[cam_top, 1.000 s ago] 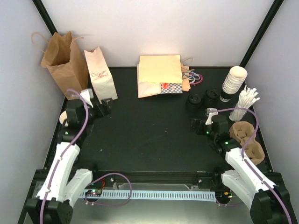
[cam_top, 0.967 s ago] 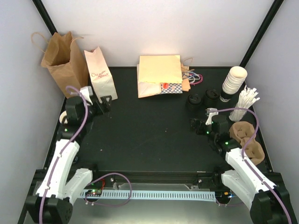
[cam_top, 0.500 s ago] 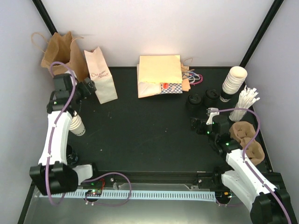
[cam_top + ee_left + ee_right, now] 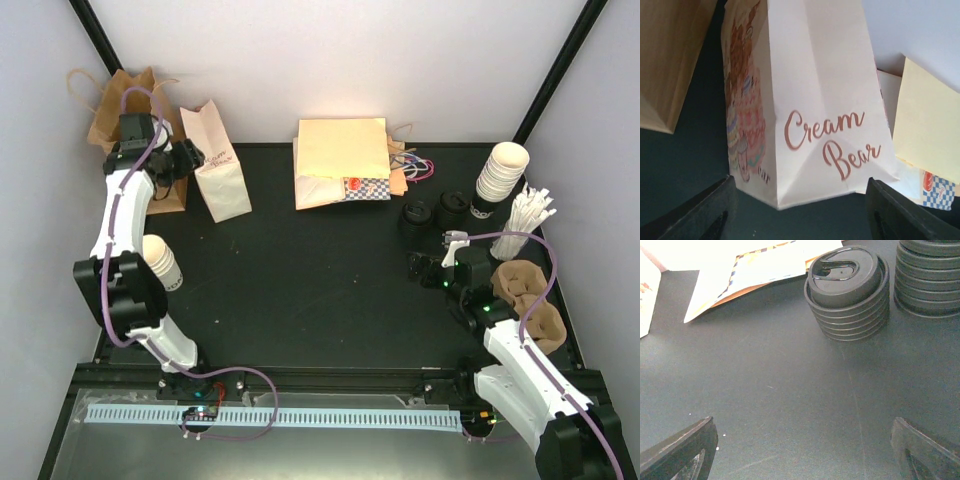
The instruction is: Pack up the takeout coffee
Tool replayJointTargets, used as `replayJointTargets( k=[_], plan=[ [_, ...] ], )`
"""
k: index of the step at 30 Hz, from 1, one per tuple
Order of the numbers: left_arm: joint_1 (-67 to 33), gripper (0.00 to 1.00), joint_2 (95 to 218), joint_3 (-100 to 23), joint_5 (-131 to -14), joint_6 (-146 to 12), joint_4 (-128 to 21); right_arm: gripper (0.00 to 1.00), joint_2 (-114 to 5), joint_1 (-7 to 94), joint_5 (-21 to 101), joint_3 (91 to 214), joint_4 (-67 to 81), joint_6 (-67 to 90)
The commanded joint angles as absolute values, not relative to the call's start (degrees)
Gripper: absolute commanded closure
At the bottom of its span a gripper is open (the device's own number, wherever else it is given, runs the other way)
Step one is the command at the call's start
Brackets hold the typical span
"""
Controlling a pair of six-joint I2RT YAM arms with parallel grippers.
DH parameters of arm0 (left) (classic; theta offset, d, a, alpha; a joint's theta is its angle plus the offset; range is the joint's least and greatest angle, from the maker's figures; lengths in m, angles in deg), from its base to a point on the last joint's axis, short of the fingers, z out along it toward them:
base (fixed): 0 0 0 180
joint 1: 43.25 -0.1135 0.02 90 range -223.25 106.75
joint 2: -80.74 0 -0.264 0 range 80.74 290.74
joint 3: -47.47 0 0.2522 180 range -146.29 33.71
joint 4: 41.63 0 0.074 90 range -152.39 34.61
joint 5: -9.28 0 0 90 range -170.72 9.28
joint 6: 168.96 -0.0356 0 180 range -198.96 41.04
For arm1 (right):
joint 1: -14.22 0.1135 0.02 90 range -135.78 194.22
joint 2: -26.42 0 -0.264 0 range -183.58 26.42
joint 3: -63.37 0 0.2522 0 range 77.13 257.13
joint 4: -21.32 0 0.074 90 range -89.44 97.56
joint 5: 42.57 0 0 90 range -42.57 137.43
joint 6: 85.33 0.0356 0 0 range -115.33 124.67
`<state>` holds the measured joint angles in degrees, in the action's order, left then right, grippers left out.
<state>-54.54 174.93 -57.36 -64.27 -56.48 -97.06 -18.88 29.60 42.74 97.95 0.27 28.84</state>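
Note:
The takeout coffee with its black lid on is out of view. A stack of cream paper cups [image 4: 161, 262] stands near the table's left edge, and I see no lid on it. My left gripper [image 4: 190, 157] is stretched to the far left, between the brown paper bag [image 4: 125, 125] and the white "Cream Bear" bag [image 4: 222, 168]. In the left wrist view that gripper [image 4: 800, 220] is open and holds nothing, with the white bag [image 4: 815, 100] just ahead. My right gripper [image 4: 420, 265] hangs open and empty [image 4: 805, 455] low over the table, facing a stack of black lids [image 4: 847, 285].
Two stacks of black lids [image 4: 415, 215] [image 4: 452, 205] sit at the right, beside stacked cream cups [image 4: 500, 172], white straws [image 4: 525, 220] and a brown cup carrier [image 4: 525, 300]. Flat paper bags [image 4: 340, 160] lie at the back middle.
My left arm swung from beside the cups out to the far left, next to the white bag, and its jaws narrowed a little. The cups now stand uncovered. The right arm hardly moved.

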Motion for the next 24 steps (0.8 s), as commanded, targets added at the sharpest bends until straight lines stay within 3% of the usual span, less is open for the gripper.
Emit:
replayJointTargets(
  k=[1,4,9,12,16,24],
  plan=[
    [-54.86,0.32,181.23,-64.71,-62.13,-58.23,-102.6,0.03,-18.39,29.88,43.55,98.05,0.95,28.85],
    [-54.88,0.4,184.87,-69.0,-63.29,-58.59,-105.32,0.03,-18.72,29.82,43.64,98.13,0.97,28.84],
    [-54.86,0.64,187.69,-71.79,-64.3,-58.87,-106.75,0.03,-19.08,29.88,43.76,98.26,1.03,28.83],
    [-54.86,0.68,188.59,-72.29,-64.59,-58.66,-106.91,0.03,-19.31,29.86,43.82,98.31,1.11,28.83],
    [-54.86,0.96,189.34,-73.58,-65.02,-58.36,-108.37,0.03,-19.28,29.86,43.77,98.35,1.01,28.84],
    [-53.87,0.98,180.65,-66.18,-65.86,-58.02,-104.92,0.03,-19.87,29.88,43.74,98.48,1.18,28.83]
  ],
)
